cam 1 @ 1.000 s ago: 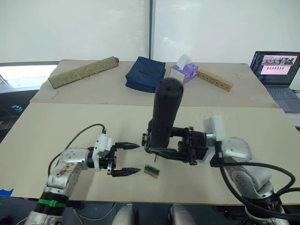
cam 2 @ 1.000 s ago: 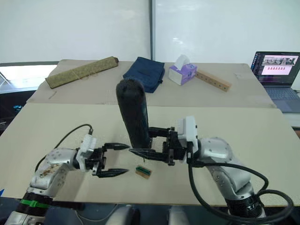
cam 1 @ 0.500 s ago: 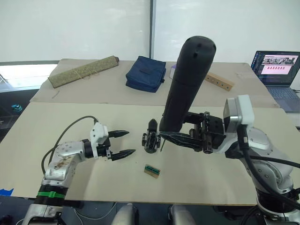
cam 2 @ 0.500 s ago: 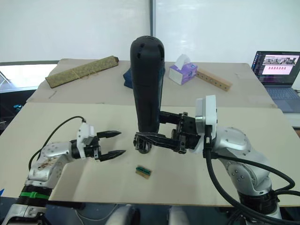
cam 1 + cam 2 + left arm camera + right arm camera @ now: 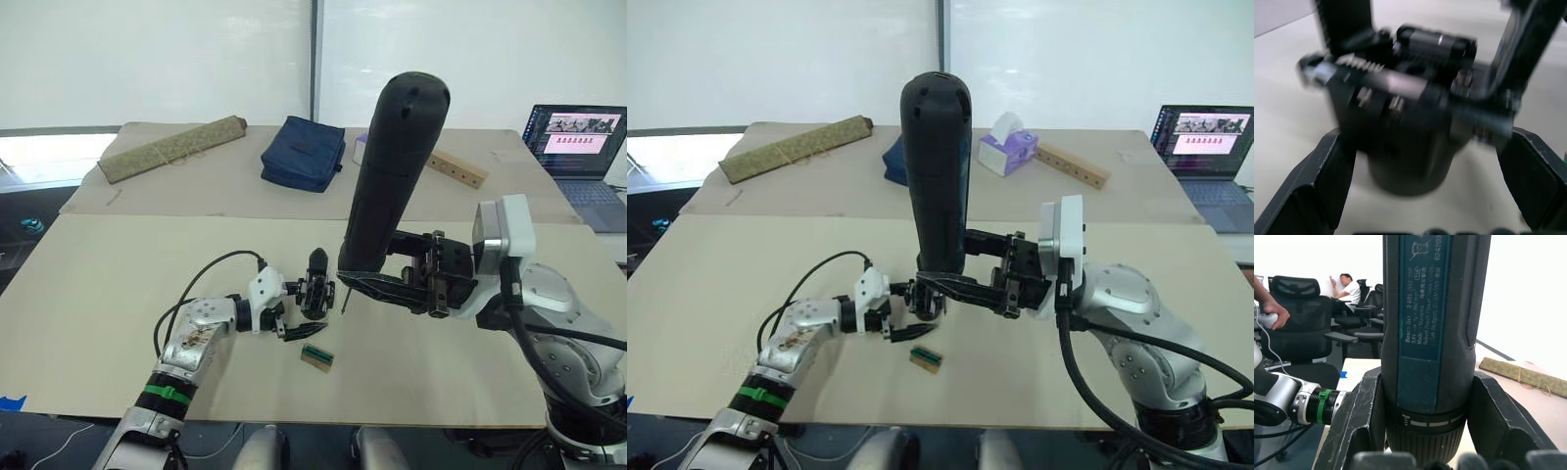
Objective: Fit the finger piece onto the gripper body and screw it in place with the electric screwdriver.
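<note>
Left eye view: the left gripper (image 5: 296, 311) has reached the gripper body (image 5: 315, 292), jaws open around it; the right gripper (image 5: 367, 285) clamps the screwdriver (image 5: 390, 176) above.

My left gripper (image 5: 1425, 196) has its two black fingers (image 5: 1312, 196) spread wide, one on each side of the gripper body (image 5: 1405, 132), which sits between them on the pale table (image 5: 1288, 117). I can't tell whether either finger touches it. The body is a dark block with a rounded base, a toothed metal strip and small screws across its face, and a black cylinder on top. Black uprights rise behind it. The gripper body is blurred.
</note>
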